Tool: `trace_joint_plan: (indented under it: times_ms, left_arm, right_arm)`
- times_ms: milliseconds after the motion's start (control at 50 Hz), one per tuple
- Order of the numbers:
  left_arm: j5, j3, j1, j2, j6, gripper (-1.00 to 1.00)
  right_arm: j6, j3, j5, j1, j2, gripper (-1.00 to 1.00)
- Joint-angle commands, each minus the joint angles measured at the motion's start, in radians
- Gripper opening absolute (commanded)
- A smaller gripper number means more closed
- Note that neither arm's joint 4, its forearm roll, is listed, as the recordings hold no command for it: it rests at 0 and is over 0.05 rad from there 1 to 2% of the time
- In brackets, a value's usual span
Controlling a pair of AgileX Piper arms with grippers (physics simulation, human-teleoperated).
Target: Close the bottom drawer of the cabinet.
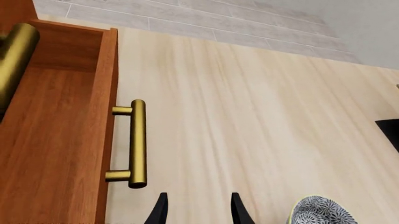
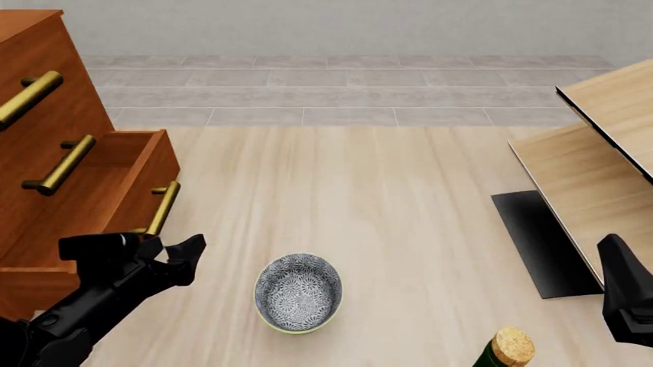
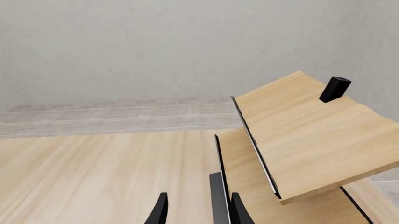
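The reddish-brown cabinet [image 2: 46, 115] stands at the left with three brass bar handles. Its bottom drawer [image 2: 107, 187] is pulled out, and its wood box shows open from above. The drawer's brass handle [image 2: 161, 208] faces the room; it also shows in the left wrist view [image 1: 138, 142]. My left gripper [image 2: 179, 256] is open and empty, just in front of the drawer's front and a little to the right of the handle, apart from it; its fingers [image 1: 161, 209] show spread. My right gripper [image 2: 625, 294] is open and empty at the far right; its fingers [image 3: 160, 210] are apart.
A patterned bowl [image 2: 297, 293] sits on the light wood floor near the left gripper. A corked bottle [image 2: 507, 348] stands at the bottom right. Pale light-wood furniture with black edging [image 2: 586, 176] fills the right side, close to the right gripper.
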Motion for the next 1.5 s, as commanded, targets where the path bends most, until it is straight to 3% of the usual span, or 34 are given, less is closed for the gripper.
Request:
trace_joint_plan:
  times_ms: [20, 1500]
  left_arm:
    - [-0.009, 0.000, 0.034, 0.018, 0.020, 1.00]
    - [-0.079, -0.039, 0.220, 0.167, 0.180, 1.00]
  right_arm:
    - [0.004, 0.001, -0.003, -0.003, 0.000, 1.00]
    - [-0.006, -0.002, 0.005, 0.005, 0.001, 1.00]
